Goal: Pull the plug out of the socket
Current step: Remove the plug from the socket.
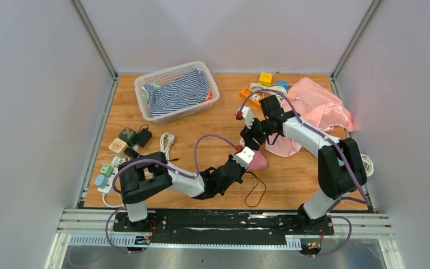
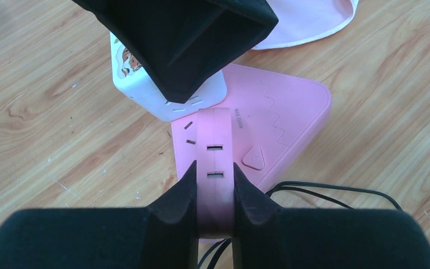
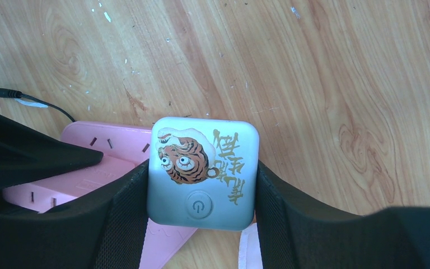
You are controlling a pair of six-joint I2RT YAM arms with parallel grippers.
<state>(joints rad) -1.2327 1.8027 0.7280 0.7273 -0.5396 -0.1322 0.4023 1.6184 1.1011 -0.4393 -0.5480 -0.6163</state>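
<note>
The pink socket (image 2: 285,117) lies on the wooden table, just right of the middle (image 1: 259,162). My left gripper (image 2: 215,168) is shut on a raised pink strip of the socket, with both fingers pressed against its sides. The plug (image 3: 204,140) is a white cube with a tiger picture and a power button. My right gripper (image 3: 201,168) is shut on its two sides. In the left wrist view the plug (image 2: 145,89) stands at the socket's far left corner under the right gripper. Its pins are hidden. A black cable (image 2: 336,190) runs from the socket.
A white basket (image 1: 168,70) with striped cloth stands at the back left. A pink cloth (image 1: 319,106) lies at the back right beside orange and yellow adapters (image 1: 257,84). Several adapters (image 1: 117,148) and a white cord (image 1: 168,143) sit at the left edge.
</note>
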